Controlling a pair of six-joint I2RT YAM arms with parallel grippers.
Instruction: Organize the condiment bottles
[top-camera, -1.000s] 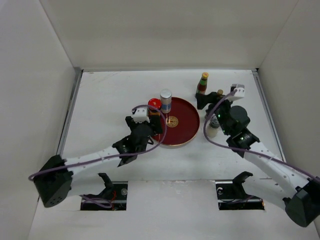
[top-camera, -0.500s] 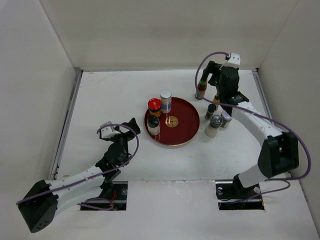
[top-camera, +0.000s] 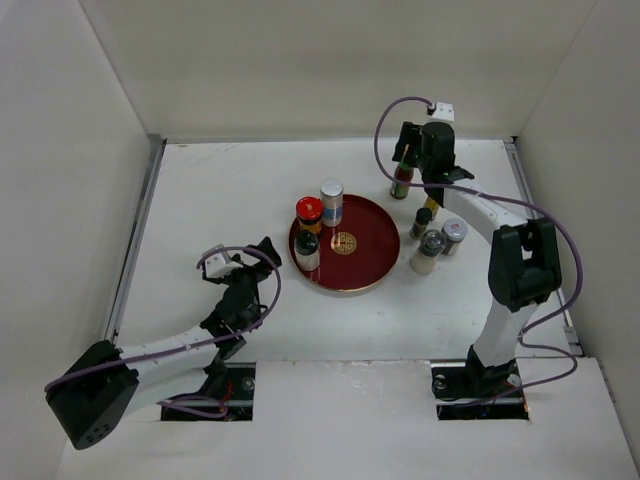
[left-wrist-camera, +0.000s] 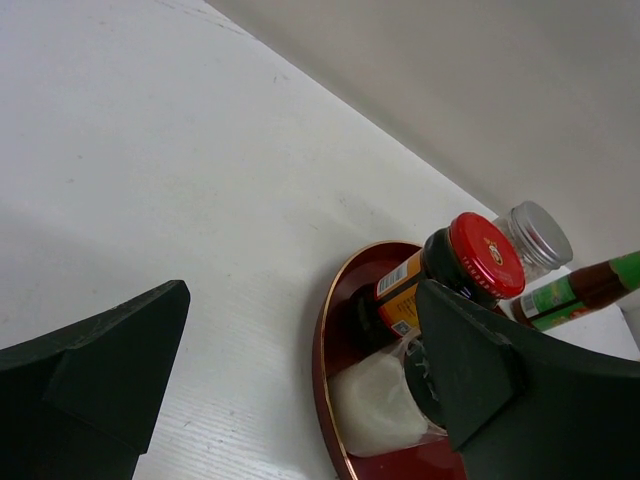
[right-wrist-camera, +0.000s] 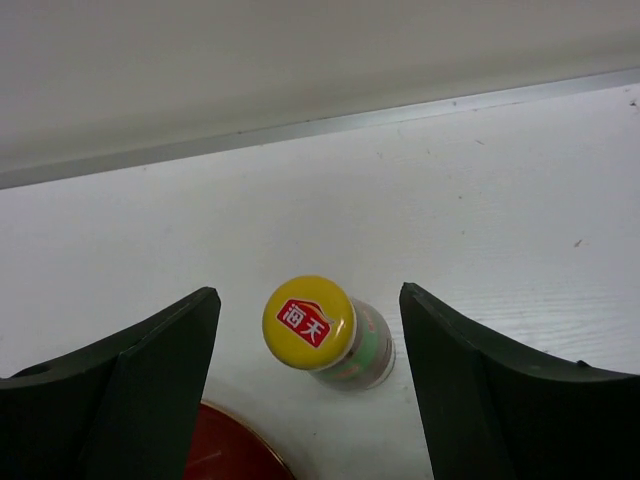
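Yellow-capped sauce bottle (right-wrist-camera: 308, 322), red logo, upright | right fingers (right-wrist-camera: 130, 390) apart, flanking it, no contact | left fingers (left-wrist-camera: 100, 370) wide, empty

A round red tray (top-camera: 378, 232) with a gold emblem (top-camera: 345, 242) at its centre sits about mid-table on the white table (top-camera: 210, 190). Plain white walls (top-camera: 330, 60) stand at nine, twelve and three o'clock, and a metal strip (top-camera: 138, 225) runs along the table's nine o'clock edge.

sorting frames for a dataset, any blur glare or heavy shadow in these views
top view: even light, sharp, faint shadows by the red tray; left wrist: red-lidded jar clear, soft shadow on the table; right wrist: yellow cap crisp, no glare
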